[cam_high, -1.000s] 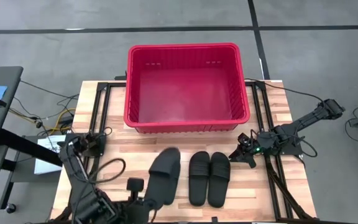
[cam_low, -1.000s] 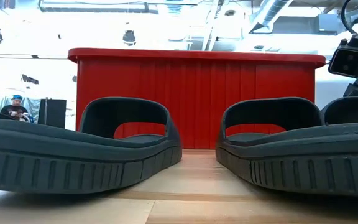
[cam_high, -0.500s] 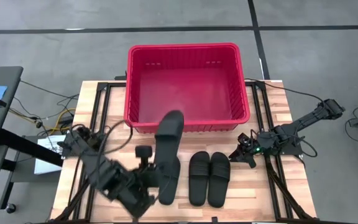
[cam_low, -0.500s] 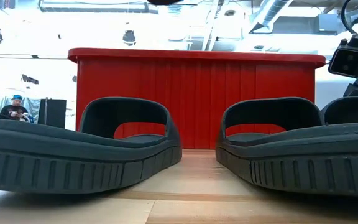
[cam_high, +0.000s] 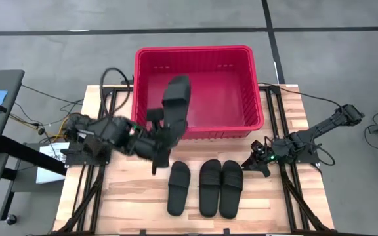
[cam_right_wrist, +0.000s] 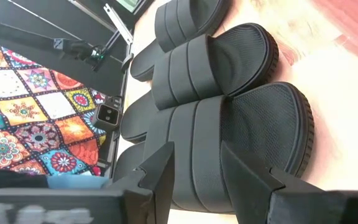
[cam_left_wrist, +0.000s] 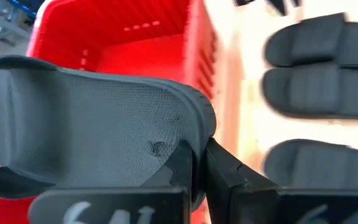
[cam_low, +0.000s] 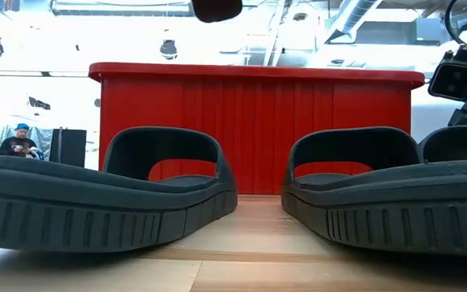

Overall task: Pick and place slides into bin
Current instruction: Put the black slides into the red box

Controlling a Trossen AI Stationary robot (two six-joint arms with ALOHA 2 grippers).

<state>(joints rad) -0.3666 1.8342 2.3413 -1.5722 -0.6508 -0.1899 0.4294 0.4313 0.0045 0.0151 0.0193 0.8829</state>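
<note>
My left gripper (cam_high: 165, 136) is shut on one black slide (cam_high: 176, 105), held in the air over the near wall of the red bin (cam_high: 199, 52). The slide also shows at the top of the low view (cam_low: 217, 8). Three more black slides (cam_high: 179, 189) (cam_high: 210, 188) (cam_high: 231, 189) lie side by side, soles down, on the table near its front edge. My right gripper (cam_high: 249, 164) is open and empty, just right of them; its wrist view looks along them (cam_right_wrist: 229, 118). My left gripper pinches the slide's heel-end rim (cam_left_wrist: 188, 134) between its two fingers, one finger (cam_left_wrist: 182, 165) on the footbed and the other (cam_left_wrist: 229, 174) on the sole side. The fingers lie across the slide. The slide is lifted clear, its strap end (cam_high: 177, 85) pointing over the bin.
The bin (cam_low: 258, 122) stands at the table's far edge, nothing showing inside it. Black frame rails (cam_high: 107, 124) (cam_high: 277, 118) run along both table sides. A person (cam_low: 19, 142) sits far behind the table in the low view.
My left gripper has risen a little and swung from over the table's near edge toward the bin, carrying the slide. The slide has gone from over the table to above the bin's near wall, strap end leading. A slide that it had covered now shows on the table.
</note>
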